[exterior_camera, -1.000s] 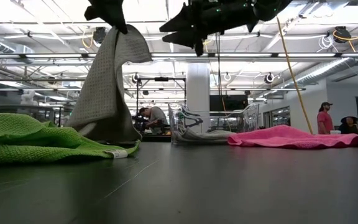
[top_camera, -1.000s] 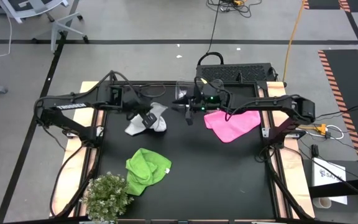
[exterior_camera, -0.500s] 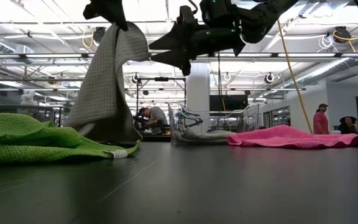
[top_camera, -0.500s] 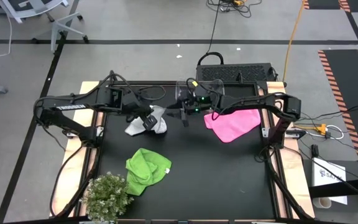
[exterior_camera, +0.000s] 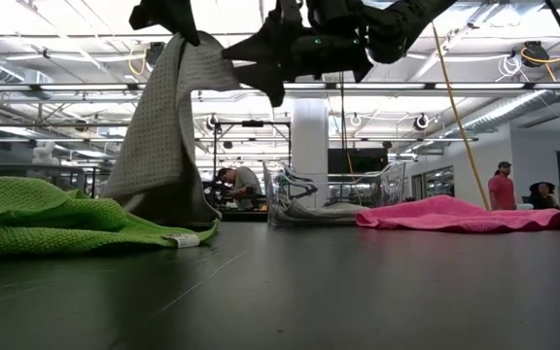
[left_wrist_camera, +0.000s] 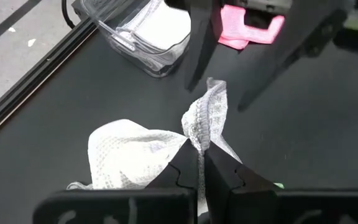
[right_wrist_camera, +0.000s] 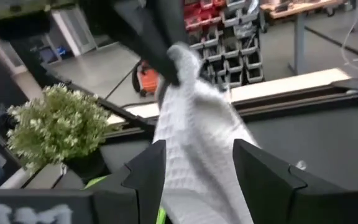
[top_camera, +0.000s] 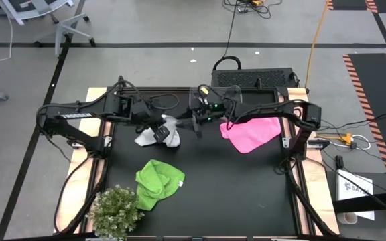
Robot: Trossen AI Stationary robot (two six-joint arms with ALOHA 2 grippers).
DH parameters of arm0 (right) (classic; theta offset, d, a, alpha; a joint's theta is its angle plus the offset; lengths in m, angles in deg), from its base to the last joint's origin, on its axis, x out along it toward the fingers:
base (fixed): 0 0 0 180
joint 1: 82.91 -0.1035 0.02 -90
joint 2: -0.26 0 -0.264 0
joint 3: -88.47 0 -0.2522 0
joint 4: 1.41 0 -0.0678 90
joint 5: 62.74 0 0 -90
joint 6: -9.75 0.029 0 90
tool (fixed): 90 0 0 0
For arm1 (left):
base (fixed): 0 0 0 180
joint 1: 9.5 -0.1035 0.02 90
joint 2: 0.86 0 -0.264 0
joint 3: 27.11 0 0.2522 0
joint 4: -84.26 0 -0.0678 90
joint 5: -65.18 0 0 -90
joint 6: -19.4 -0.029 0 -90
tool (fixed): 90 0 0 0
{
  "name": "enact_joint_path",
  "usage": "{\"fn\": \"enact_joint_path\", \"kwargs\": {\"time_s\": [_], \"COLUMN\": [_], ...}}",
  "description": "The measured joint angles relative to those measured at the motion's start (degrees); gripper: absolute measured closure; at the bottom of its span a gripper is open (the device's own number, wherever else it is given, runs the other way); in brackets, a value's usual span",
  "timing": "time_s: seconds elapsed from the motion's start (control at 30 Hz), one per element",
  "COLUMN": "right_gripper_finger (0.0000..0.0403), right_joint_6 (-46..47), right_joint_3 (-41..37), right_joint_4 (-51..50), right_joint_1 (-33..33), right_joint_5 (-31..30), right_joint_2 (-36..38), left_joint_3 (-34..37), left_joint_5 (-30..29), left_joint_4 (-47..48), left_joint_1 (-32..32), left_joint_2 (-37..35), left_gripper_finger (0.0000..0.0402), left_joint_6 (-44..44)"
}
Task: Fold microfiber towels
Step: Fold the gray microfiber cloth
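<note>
White towel (top_camera: 165,131) is hanging from our left gripper (top_camera: 158,128), which is clenched on a bunched corner of it, while the rest of the cloth is draping down to the black table (top_camera: 213,187). From table centre, this towel is sitting at about eleven o'clock in the high view. We are seeing our right gripper (top_camera: 194,126) just beside it, toward three o'clock of the towel, with its fingers (right_wrist_camera: 148,171) partly open on either side of the hanging cloth and gripping nothing. The pink towel (top_camera: 250,132) is lying flat at about one o'clock of the table, and the lime green towel (top_camera: 158,182) is lying crumpled at about eight o'clock, near the small plant (top_camera: 116,211). A clear plastic bin (left_wrist_camera: 143,34) with white cloth inside is standing at twelve o'clock, behind the grippers.
</note>
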State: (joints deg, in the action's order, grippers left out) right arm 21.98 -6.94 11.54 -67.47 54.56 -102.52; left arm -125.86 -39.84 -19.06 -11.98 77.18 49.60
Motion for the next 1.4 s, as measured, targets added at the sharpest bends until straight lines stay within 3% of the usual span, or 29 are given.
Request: {"fn": "enact_joint_path", "kwargs": {"time_s": [0.3,0.43,0.6,0.77,0.9,1.1,1.27,1.4], "right_gripper_finger": [0.0231,0.0279,0.0382,0.0400,0.0402,0.0402,0.0402,0.0402], "right_joint_6": [0.6,-0.3,0.3,1.8,2.0,-0.8,-2.3,-2.6], "right_joint_3": [-0.1,-0.1,-0.1,-0.1,-0.1,-0.1,0.0,-0.1], "right_joint_4": [0.7,3.5,7.0,6.6,0.2,-16.2,-27.0,-32.9], "right_joint_1": [-0.6,-0.9,-0.9,-0.9,-0.9,-0.9,-1.9,-3.4], "right_joint_5": [-0.1,-0.1,-0.1,0.0,0.0,-0.9,-5.8,-8.8], "right_joint_2": [-3.3,-3.4,-3.4,-3.3,-0.5,9.4,18.4,23.9], "left_joint_3": [0.0,0.0,0.0,0.0,0.0,0.0,0.0,0.0], "left_joint_5": [0.0,0.0,0.0,-0.2,-0.3,-0.4,0.2,4.6], "left_joint_4": [0.0,0.0,0.0,0.0,0.0,-0.8,-3.7,-11.1], "left_joint_1": [0.4,0.4,0.4,0.4,0.4,0.4,0.4,0.4], "left_joint_2": [0.0,0.0,0.0,0.0,0.0,0.0,0.1,0.1], "left_gripper_finger": [0.0394,0.0384,0.0396,0.0381,0.0378,0.0377,0.0376,0.0376], "left_joint_6": [0.6,1.1,1.0,1.3,1.4,0.5,-1.0,-4.6]}}
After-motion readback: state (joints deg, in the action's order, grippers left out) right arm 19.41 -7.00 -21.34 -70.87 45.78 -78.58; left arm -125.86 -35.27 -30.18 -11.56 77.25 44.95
